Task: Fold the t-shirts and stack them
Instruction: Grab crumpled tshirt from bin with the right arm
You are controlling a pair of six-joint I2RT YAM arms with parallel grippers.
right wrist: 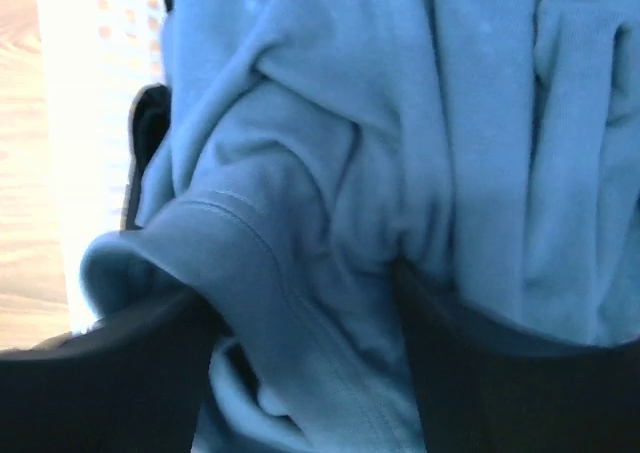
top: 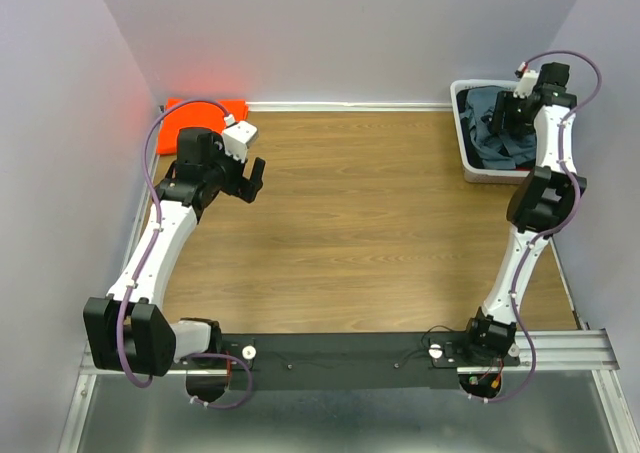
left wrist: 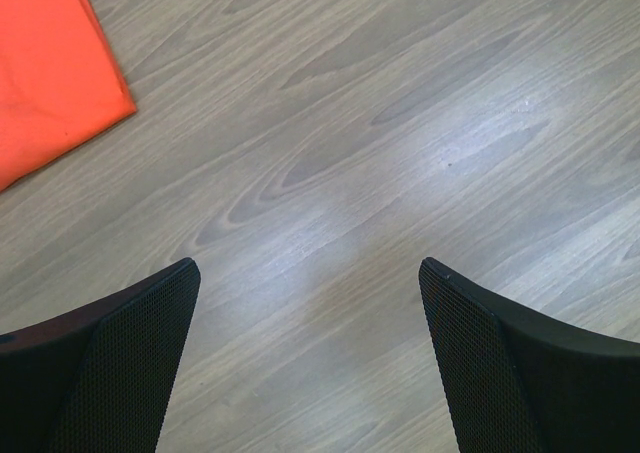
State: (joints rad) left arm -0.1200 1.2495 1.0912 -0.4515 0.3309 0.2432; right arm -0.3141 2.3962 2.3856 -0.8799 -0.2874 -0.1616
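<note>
The wooden desk (top: 380, 223) carries a pale grey bin (top: 463, 133), which stands at its far right corner against the back wall.

The right arm (top: 528, 235) rises from the near edge and reaches up and over the bin. The left arm (top: 158, 235) stands well apart from the bin, across the width of the desk.

The slate blue-grey t-shirt (top: 484, 125) lies crumpled inside the bin and fills most of it. The bright orange t-shirt (top: 226, 109) lies flat and folded on the desk, far to the left of the bin and along the same back wall.

The right pincer (top: 507, 116) is down inside the bin, in the cloth. Its wrist view shows a hemmed fold of the blue-grey t-shirt (right wrist: 400, 123) bunched between the two dark fingers (right wrist: 520, 383). The right pincer (right wrist: 300, 303) has its fingers standing apart around that fold. I cannot tell whether they press on it.

The left pincer (top: 245, 181) hangs far from the bin, near the orange t-shirt but clear of it. In its wrist view the left pincer (left wrist: 307, 265) is spread wide over bare wood, and a corner of the orange t-shirt (left wrist: 50, 73) lies beyond its left finger (left wrist: 130, 363).
</note>
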